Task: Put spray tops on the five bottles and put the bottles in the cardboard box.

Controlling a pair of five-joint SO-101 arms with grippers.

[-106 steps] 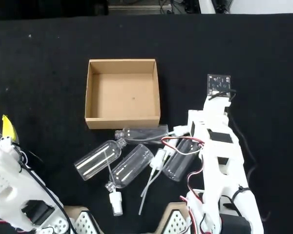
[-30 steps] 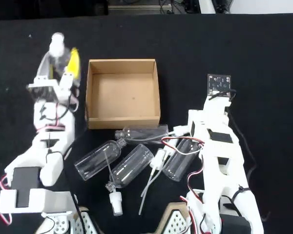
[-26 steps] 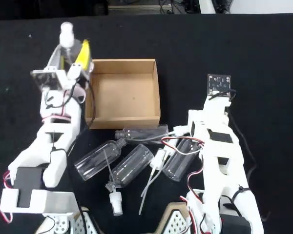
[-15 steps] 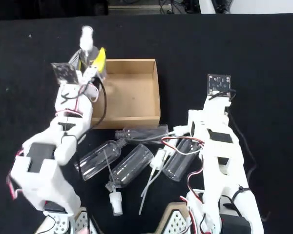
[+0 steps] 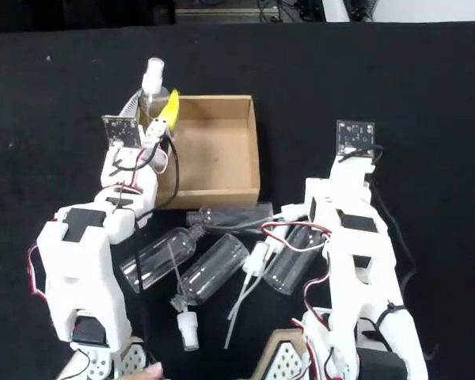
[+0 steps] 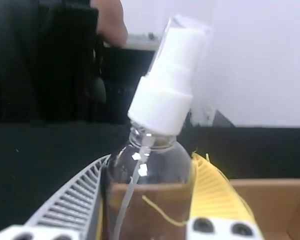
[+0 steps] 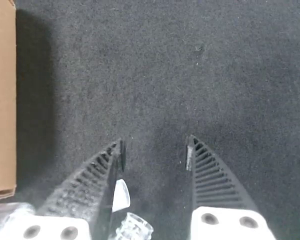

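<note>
Bottle (image 6: pixel 150 167) now nearer box (image 5: pixel 214 150), between fingers (image 6: pixel 215 185)

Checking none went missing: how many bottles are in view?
5. One bottle is in the left gripper by the box corner; four lie in front, and one partly under the right arm.

The right gripper (image 7: pixel 155 141) holds its two ribbed fingers apart above black cloth (image 7: pixel 190 65). A clear bottle neck (image 7: pixel 134 226) and a white plastic piece (image 7: pixel 121 195) sit at one finger's base. The cardboard box (image 7: pixel 1 100) lies just beyond that finger.
</note>
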